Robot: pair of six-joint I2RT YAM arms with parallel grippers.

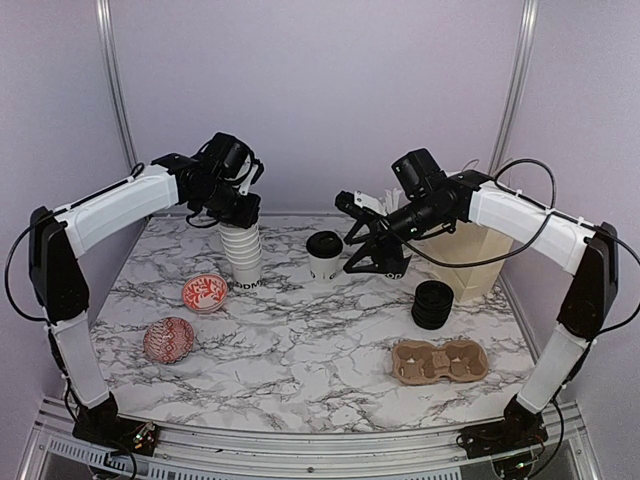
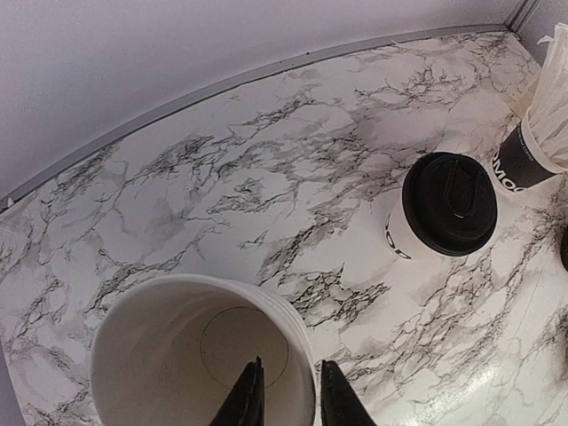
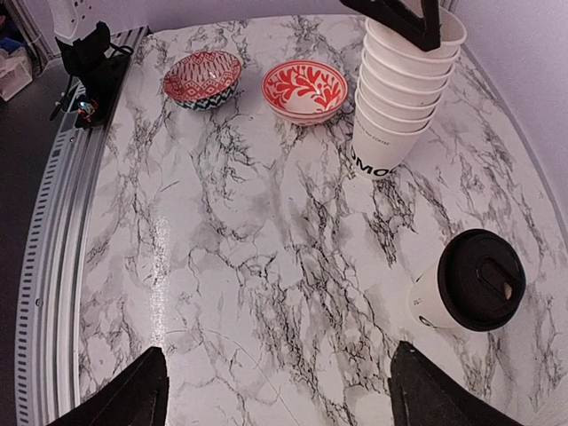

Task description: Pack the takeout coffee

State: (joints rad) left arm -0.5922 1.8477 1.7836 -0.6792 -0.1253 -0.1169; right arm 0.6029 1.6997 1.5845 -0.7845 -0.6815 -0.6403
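One lidded coffee cup (image 1: 324,255) and two bowls (image 1: 204,293) (image 1: 168,340) are pictured. One lidless stack (image 1: 242,255) is straddled at the rim by the left gripper (image 2: 291,368), grip unclear. The right gripper (image 3: 277,355) is spread wide, empty.

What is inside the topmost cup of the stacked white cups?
The topmost cup holds nothing but one finger of the left gripper; that finger covers some near wall.

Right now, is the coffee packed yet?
Not yet. One lidded cup stands ready, but the carrier is empty. The left gripper is at the rim of the stacked cups; the right gripper hangs open near the lidded cup. All the packing is left.
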